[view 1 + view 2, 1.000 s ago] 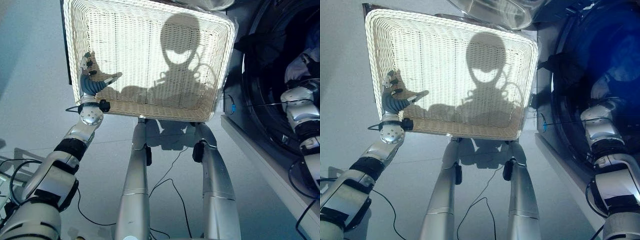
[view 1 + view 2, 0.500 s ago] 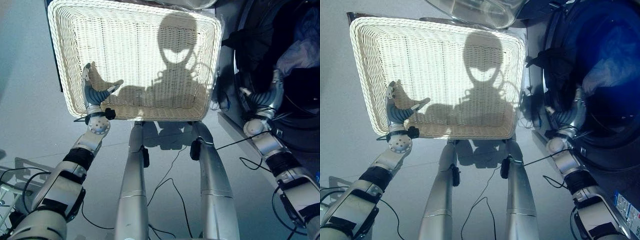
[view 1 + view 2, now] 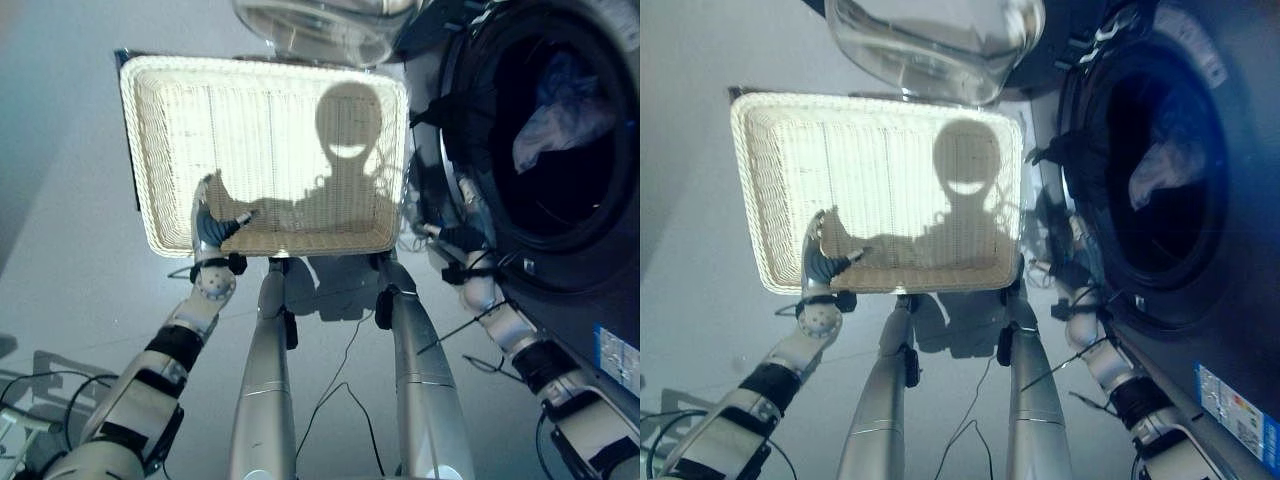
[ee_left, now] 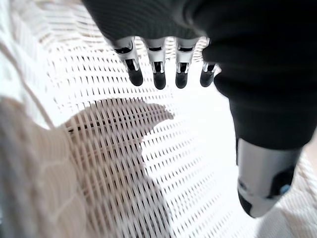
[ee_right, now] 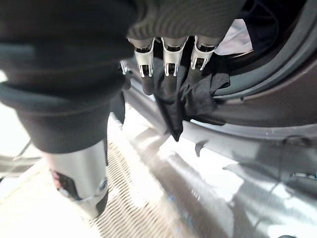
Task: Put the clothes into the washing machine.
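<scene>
The white wicker basket (image 3: 160, 150) lies empty before me. My left hand (image 3: 208, 225) rests open at its near left rim, fingers (image 4: 158, 74) straight over the weave. The washing machine (image 3: 1200, 340) stands to the right with its drum open. A pale garment (image 3: 545, 130) lies inside the drum. A dark cloth (image 5: 193, 94) hangs over the lower left of the door seal. My right hand (image 3: 455, 235) is at that spot, open, its straight fingers (image 5: 166, 59) short of the dark cloth and its thumb apart from it.
The machine's round glass door (image 3: 930, 40) stands swung open above the basket's far edge. Grey floor (image 3: 70, 250) lies to the left of the basket.
The camera has shifted, so the whole scene looks farther off. My right arm has drawn out of the drum down to its lower left rim. The left hand has stayed at the basket's rim.
</scene>
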